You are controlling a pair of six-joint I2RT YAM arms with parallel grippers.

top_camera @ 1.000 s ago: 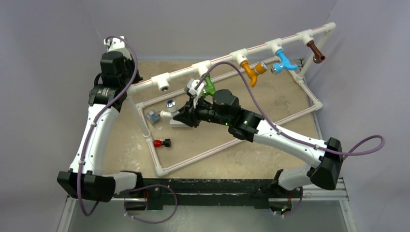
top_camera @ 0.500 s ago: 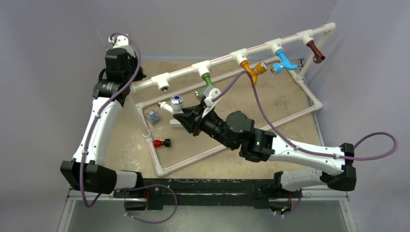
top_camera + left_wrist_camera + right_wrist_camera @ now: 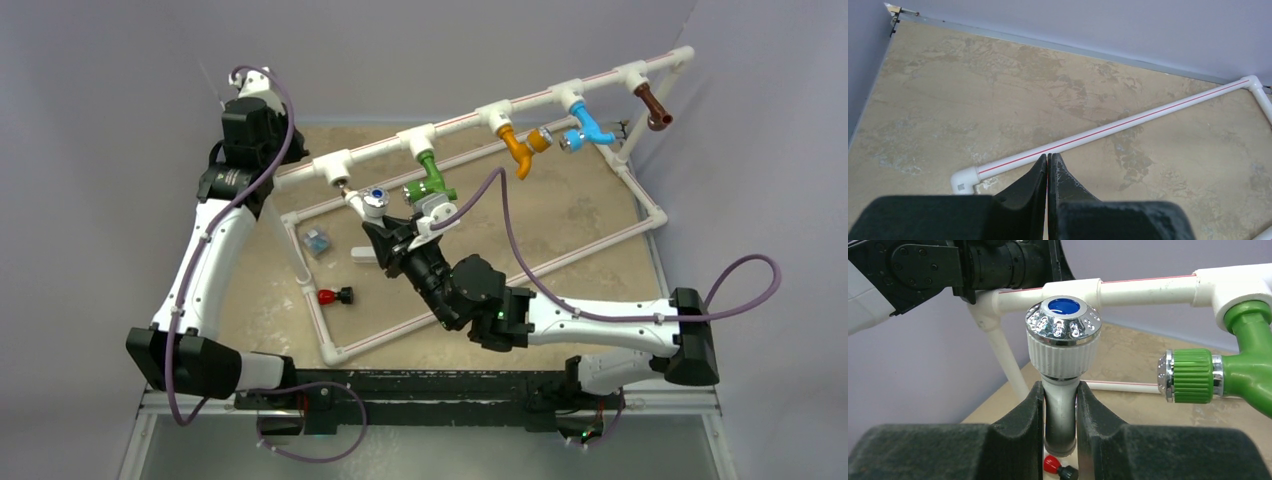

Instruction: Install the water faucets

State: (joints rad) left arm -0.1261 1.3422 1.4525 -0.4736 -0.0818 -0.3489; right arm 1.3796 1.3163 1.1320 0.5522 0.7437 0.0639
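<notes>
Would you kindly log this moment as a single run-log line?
right gripper: shut on white plastic faucet with chrome-blue cap | faucet: at open white pipe tee, seating unclear | left gripper: shut

The right gripper (image 3: 375, 216) is gripping the white faucet (image 3: 372, 199), holding its stem end just beside the open T-fitting (image 3: 337, 170) on the raised pipe rail (image 3: 460, 123) toward the bench's far-left corner. 4 others are hanging from that rail toward the far-right corner: the green faucet (image 3: 430, 186), the orange faucet (image 3: 519, 149), the blue faucet (image 3: 590, 131) and the brown faucet (image 3: 655, 106). The left arm (image 3: 213, 243) is reaching along the left edge, and a red-and-black piece (image 3: 335, 296) is lying near it.
</notes>
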